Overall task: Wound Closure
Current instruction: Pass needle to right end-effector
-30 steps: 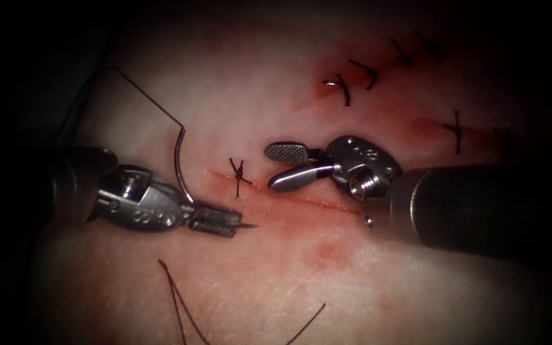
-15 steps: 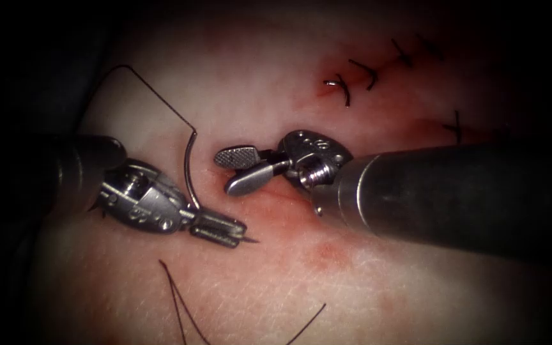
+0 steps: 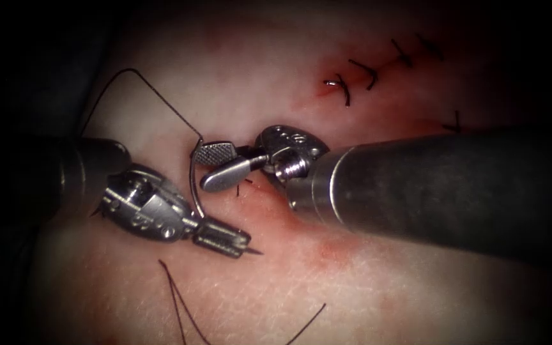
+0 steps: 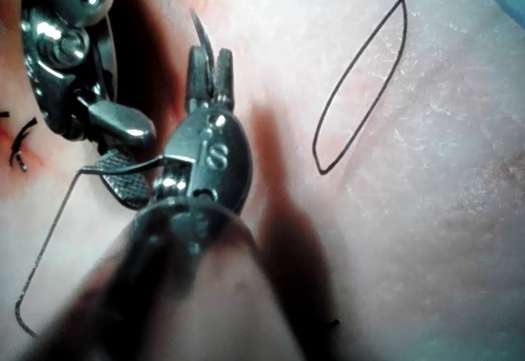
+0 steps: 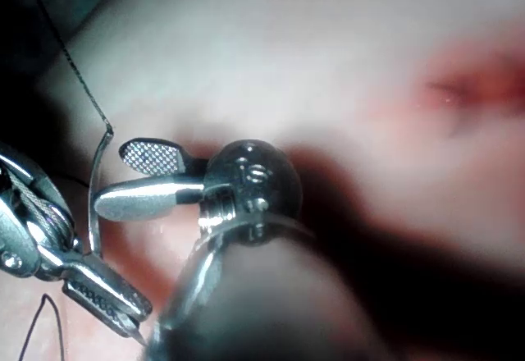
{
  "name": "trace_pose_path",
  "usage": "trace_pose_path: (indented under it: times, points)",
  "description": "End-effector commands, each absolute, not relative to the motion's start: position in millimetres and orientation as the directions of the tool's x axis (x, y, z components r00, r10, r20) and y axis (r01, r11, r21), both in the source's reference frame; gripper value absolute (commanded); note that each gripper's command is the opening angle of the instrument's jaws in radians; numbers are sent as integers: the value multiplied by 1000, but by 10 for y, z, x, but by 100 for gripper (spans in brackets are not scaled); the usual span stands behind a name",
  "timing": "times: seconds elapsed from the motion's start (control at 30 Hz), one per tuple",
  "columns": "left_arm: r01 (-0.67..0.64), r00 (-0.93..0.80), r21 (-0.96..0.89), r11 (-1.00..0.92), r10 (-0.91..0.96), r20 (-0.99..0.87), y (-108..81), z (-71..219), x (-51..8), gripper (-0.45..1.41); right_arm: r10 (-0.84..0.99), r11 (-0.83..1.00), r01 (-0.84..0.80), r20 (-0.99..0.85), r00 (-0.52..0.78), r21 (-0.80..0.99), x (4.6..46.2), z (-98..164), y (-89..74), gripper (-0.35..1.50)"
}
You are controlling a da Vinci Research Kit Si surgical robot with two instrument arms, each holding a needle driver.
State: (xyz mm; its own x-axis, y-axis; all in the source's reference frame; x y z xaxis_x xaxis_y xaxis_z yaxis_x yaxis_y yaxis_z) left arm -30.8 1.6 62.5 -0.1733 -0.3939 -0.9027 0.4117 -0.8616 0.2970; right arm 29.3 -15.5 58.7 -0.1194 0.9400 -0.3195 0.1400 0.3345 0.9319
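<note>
Needle (image 3: 192, 182) is held near its point by the left tool (image 3: 222, 238), whose jaws are clamped on it; the sharp tip sticks out just past those jaws, and the rest of the curve rises away from them, free of the tissue (image 3: 365, 281). Thread (image 3: 151, 96) runs from the needle's blunt end, up and away in a loop over the left tool's shaft. The right tool (image 3: 212, 166) has been brought leftward across the cut over the last second; its jaws are spread wide and empty, and the needle's upper curve is now met right at their tips, close to the thread end. In the right wrist view the needle (image 5: 97, 189) stands just in front of the parted jaws of the right tool (image 5: 123, 180).

A handover of the needle from left tool to right appears to be in hand. For that, the shaft would have to be seated squarely between the open jaws before any closing.

An earlier knot (image 3: 241, 186) is seen just under the right tool's jaws, partly covered. Finished stitches (image 3: 356, 73) lie well beyond the right tool's wrist, and loose thread ends (image 3: 177, 300) lie below the left tool. Red fluid (image 3: 327, 250) stains the tissue beneath the right shaft. The thread loop is close to both tools and could be snagged.
</note>
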Motion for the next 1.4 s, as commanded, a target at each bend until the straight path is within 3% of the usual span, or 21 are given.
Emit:
trace_pose_path:
  times: [0.03, 0.1, 0.13, 0.2, 0.37, 0.4, 0.57, 0.6, 0.7, 0.77, 0.9, 1.07, 1.13, 1.17, 1.2, 1.23, 1.27, 1.3, 1.33, 1.4]
  points:
    - [410, -173, 297, -862, -394, -903, 16, 633, -315, -45, 944, 321, 147, -305, -122, 935, 304, 592, -158, 74]
    - [412, -173, 297, -861, -394, -903, 16, 633, -317, -45, 944, 322, 148, -305, -126, 935, 306, 591, -158, 68]
    - [414, -174, 296, -861, -394, -903, 17, 635, -319, -45, 950, 305, 152, -288, -124, 940, 309, 589, -158, 36]
    - [413, -174, 296, -861, -394, -903, 18, 636, -321, -45, 951, 299, 153, -282, -124, 942, 311, 587, -158, -5]
    - [415, -176, 297, -860, -396, -901, 17, 638, -321, -45, 954, 293, 162, -275, -121, 942, 312, 585, -158, -10]
    - [418, -177, 297, -858, -398, -900, 16, 639, -321, -45, 954, 292, 159, -274, -122, 943, 312, 585, -157, -35]
    - [421, -177, 298, -856, -400, -899, 13, 638, -322, -45, 954, 282, 113, -266, -139, 953, 311, 587, -153, -35]
    - [416, -198, 282, -864, -389, -900, 11, 638, -323, 5, 954, 272, 84, -257, -152, 959, 308, 588, -146, -35]
    - [346, -276, 207, -915, -311, -910, 12, 636, -323, 66, 955, 258, 47, -247, -165, 965, 300, 589, -139, -35]
    - [299, -315, 206, -932, -300, -900, 11, 634, -323, 78, 955, 248, 20, -241, -172, 969, 294, 590, -136, -35]
    - [239, -356, 208, -948, -285, -890, 12, 630, -322, 83, 940, 269, -73, -279, -197, 960, 282, 593, -132, -35]
    - [100, -445, 222, -970, -243, -862, 17, 627, -322, 83, 925, 294, -169, -324, -199, 941, 273, 595, -131, -35]
    - [47, -496, 257, -965, -246, -833, 18, 628, -323, 49, 917, 309, -229, -353, -184, 923, 271, 595, -131, -35]
    - [47, -496, 257, -965, -246, -833, 18, 628, -323, 49, 917, 309, -229, -353, -184, 923, 271, 595, -131, -35]
    - [45, -513, 272, -961, -256, -819, 18, 630, -324, 36, 914, 316, -247, -364, -181, 916, 272, 595, -131, -35]
    - [51, -536, 290, -956, -271, -800, 19, 633, -327, 12, 906, 329, -282, -386, -176, 901, 273, 594, -132, -35]
    - [51, -536, 290, -956, -271, -800, 19, 633, -327, 12, 906, 329, -282, -386, -176, 901, 273, 594, -132, -35]
    - [56, -547, 303, -951, -283, -788, 19, 636, -330, -1, 901, 337, -294, -397, -174, 894, 273, 594, -132, -35]
    - [58, -567, 315, -947, -291, -770, 21, 642, -337, -33, 898, 343, -312, -407, -168, 886, 274, 592, -134, -35]
    - [58, -576, 320, -946, -293, -763, 22, 645, -340, -45, 896, 349, -313, -413, -166, 883, 274, 592, -135, -35]
